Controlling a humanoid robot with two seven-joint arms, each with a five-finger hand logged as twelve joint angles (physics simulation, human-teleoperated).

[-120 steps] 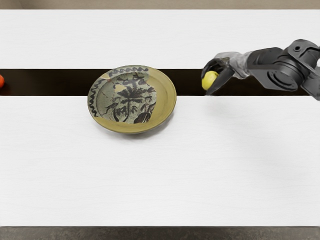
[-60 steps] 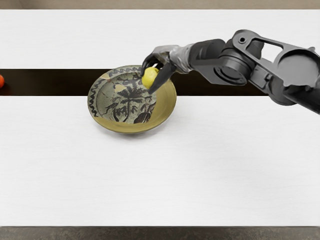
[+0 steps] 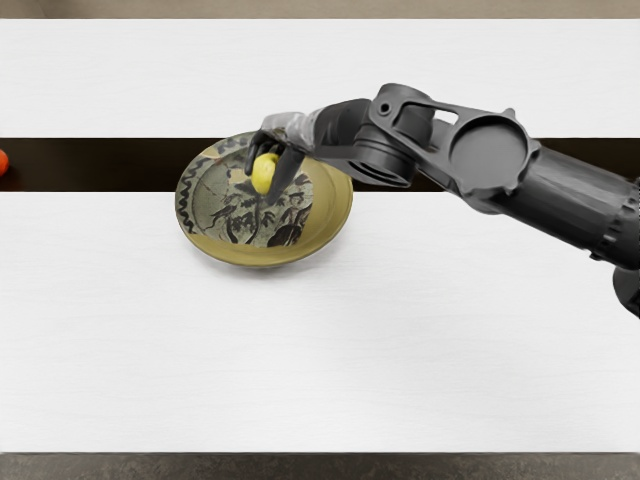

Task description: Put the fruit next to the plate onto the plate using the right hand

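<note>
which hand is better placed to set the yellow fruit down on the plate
Right. The right hand grips the yellow fruit above the plate, near its middle; no left arm shows in the picture.

right hand (image 3: 272, 152) carried yellow fruit (image 3: 264, 171) from right of plate (image 3: 335, 205) to over plate's middle, arm stretched further in.

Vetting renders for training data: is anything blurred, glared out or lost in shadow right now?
Head view: sharp throughout, no motion blur on the right hand or yellow fruit; flat light, no glare on the white table; only a soft shadow below the plate; the dark band behind it shows little detail.
</note>
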